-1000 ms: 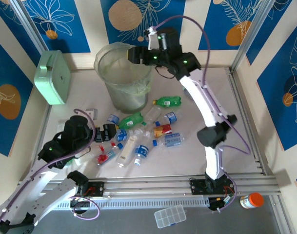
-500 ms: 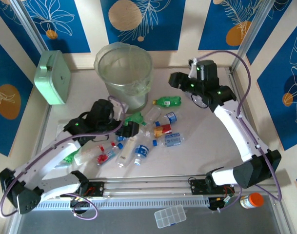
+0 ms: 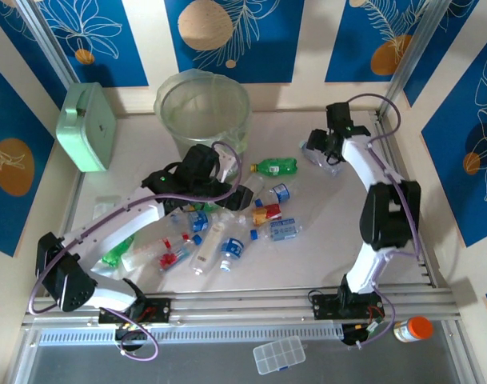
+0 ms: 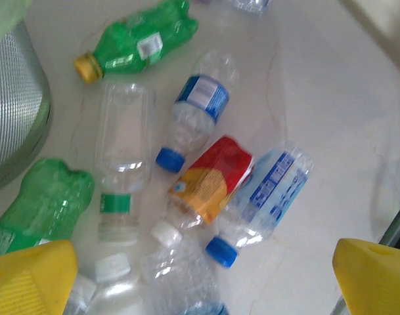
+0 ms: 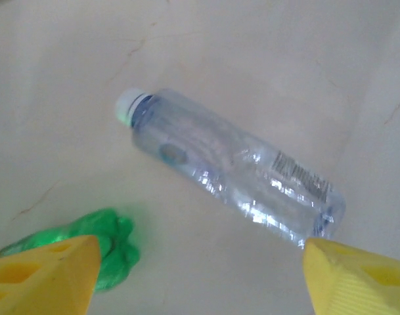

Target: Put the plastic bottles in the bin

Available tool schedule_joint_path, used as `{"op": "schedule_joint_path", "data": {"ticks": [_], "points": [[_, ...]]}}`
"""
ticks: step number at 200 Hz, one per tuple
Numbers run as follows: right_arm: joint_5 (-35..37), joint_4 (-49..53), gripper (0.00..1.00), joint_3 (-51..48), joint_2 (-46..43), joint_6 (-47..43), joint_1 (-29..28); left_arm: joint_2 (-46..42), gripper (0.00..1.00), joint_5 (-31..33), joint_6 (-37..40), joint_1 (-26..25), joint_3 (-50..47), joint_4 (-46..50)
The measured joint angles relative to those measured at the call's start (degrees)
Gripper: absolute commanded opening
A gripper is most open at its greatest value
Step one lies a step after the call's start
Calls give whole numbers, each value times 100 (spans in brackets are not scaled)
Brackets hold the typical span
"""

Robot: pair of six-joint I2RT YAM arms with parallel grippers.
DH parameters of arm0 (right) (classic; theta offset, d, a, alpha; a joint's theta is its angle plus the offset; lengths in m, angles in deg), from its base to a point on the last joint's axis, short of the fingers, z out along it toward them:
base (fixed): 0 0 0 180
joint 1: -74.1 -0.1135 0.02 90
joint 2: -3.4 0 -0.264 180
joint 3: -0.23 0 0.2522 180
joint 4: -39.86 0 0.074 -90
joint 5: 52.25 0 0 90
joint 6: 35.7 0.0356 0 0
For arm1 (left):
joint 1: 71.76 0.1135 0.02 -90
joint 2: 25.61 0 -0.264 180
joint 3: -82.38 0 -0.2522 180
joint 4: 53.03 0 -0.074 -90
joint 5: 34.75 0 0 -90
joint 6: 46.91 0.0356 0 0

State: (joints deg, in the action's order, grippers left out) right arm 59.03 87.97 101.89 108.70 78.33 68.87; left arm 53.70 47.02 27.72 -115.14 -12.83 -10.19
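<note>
Many bottles [image 3: 283,230] lie crowded on the desk [image 3: 323,240] near the bin [image 3: 199,120] | left end effector [image 4: 200,282] wide, empty, above them: risk of pinching two at once | right end effector [image 5: 200,275] wide, empty, over a lone clear bottle [image 5: 232,177]: may roll away.

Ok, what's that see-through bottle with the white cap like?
The clear bottle is thin shiny plastic with a white cap and a barcode near its base. It looks empty and lies on its side on the pale table, cap toward the upper left of the right wrist view. A green bottle lies nearby, not touching.
</note>
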Motion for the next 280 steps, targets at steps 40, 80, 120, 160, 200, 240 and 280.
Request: {"op": "schedule_joint_path", "data": {"ticks": [40,80,120,160,200,240,280], "points": [[149,498,99,1381,1191,-592,2,-197,99,-249,-9,-4,-315,-409],[-79,988,99,2098,1884,-822,105,-367,99,-245,48,-4,-581,-555],[-219,1333,99,2293,2302,-909,195,-391,99,-243,48,-4,-608,-551],[-221,1532,92,2332,2452,-1019,260,-542,99,-179,52,-4,-614,-378],[-330,1591,82,2332,2494,-1051,286,-848,99,-160,46,-4,-616,-164],[-367,1631,71,2332,2621,-1027,286,-1034,99,-155,46,-4,-616,-11],[-374,1655,52,2332,2662,-990,249,-1224,99,-74,44,-4,-616,179]]}}
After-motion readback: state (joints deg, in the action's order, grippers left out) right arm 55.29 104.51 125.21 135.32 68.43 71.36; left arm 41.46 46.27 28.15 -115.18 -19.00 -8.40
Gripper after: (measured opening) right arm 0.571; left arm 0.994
